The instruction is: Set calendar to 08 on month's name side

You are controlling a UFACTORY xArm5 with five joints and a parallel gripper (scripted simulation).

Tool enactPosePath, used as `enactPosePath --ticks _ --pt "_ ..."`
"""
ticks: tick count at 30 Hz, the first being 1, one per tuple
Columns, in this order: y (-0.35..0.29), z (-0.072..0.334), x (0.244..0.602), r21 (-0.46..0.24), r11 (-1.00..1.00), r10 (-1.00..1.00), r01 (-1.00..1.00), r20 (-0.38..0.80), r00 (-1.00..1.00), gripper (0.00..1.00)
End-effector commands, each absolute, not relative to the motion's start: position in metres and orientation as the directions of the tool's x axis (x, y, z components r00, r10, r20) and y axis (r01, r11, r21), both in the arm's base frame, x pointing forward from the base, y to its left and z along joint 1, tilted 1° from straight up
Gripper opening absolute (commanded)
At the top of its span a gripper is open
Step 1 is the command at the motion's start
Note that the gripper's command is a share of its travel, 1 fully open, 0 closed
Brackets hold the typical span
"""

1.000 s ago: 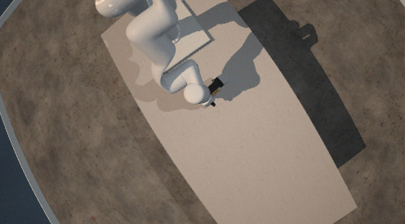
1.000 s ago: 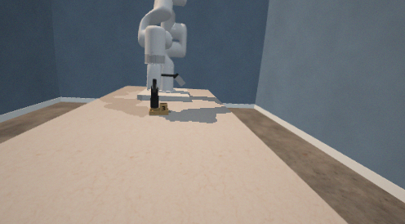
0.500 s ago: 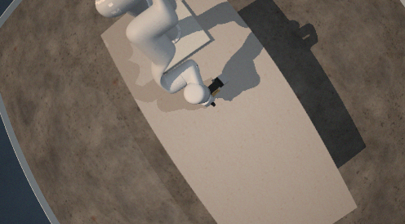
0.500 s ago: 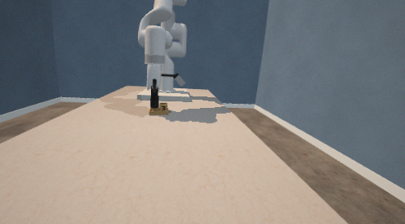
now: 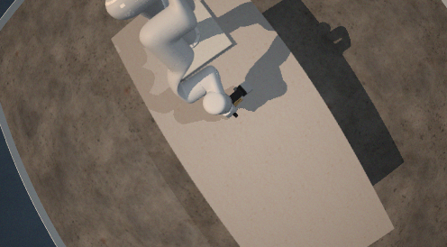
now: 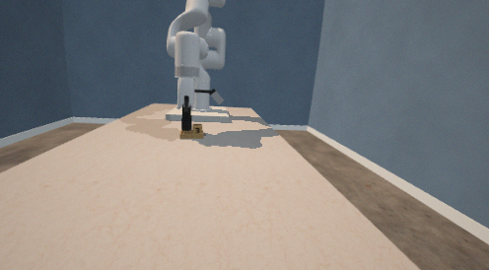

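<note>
The small wooden calendar tray [image 6: 191,134] lies flat on the table, in front of my arm's base. My black gripper [image 6: 186,127] points straight down into the tray's left half and is shut on a cube there, which the fingers mostly hide. The other wooden cube [image 6: 198,128] stands in the tray's right half, next to the fingers. In the view from above, my wrist covers most of the tray; only the gripper [image 5: 237,98] and a sliver of tan wood [image 5: 240,99] show. The digits and the month's name are too small to read.
My arm's base stands on a pale square plate [image 5: 212,35] at the table's far end, also in the low view [image 6: 197,114]. The long tan table [image 5: 270,157] runs toward the low camera, with brown floor on both sides.
</note>
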State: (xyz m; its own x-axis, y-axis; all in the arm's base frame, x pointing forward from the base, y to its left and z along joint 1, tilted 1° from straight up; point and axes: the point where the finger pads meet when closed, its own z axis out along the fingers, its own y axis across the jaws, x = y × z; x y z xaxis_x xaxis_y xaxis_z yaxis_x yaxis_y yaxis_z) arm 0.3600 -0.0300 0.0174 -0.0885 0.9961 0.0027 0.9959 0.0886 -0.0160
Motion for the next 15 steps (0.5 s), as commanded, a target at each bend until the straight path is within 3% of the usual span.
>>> enactPosePath --ticks 1,15 --pt "-0.0301 0.0173 0.3613 -0.013 0.088 0.996 0.996 0.002 -0.088 0.29" --pt "-0.0300 0.0115 0.3611 -0.013 0.088 0.996 0.996 0.002 -0.088 0.29"
